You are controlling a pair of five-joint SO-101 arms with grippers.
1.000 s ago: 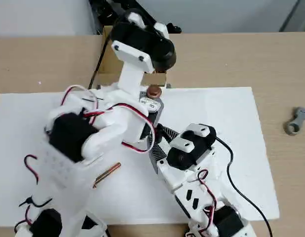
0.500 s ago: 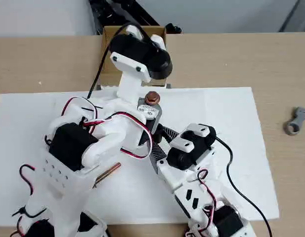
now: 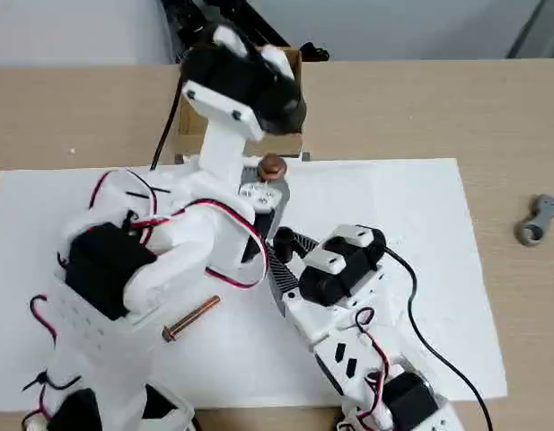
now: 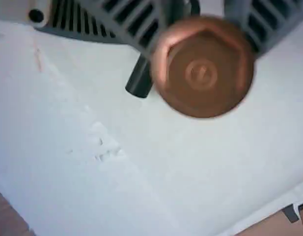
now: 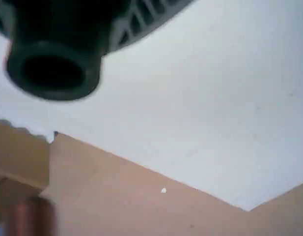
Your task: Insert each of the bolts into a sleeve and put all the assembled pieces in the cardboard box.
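Observation:
My left gripper [image 3: 268,180] is shut on a copper bolt [image 3: 272,166], held upright near the far edge of the white mat, just in front of the cardboard box [image 3: 290,144]. The left wrist view shows the bolt's hexagonal head [image 4: 203,66] end-on between the ribbed grey fingers [image 4: 122,24]. My right gripper [image 3: 281,256] sits mid-mat, shut on a black sleeve [image 3: 283,238]. In the right wrist view the sleeve's open bore [image 5: 53,71] points toward the box [image 5: 18,157]. A second copper bolt [image 3: 191,319] lies loose on the mat by the left arm.
The white mat [image 3: 420,206] covers most of the wooden table. A small grey part [image 3: 537,220] lies on bare wood at the far right. The left arm's black motor overhangs and hides much of the box.
The left arm has swung a little to the left and back, carrying the bolt with it. The right gripper with the sleeve has edged slightly left toward the bolt.

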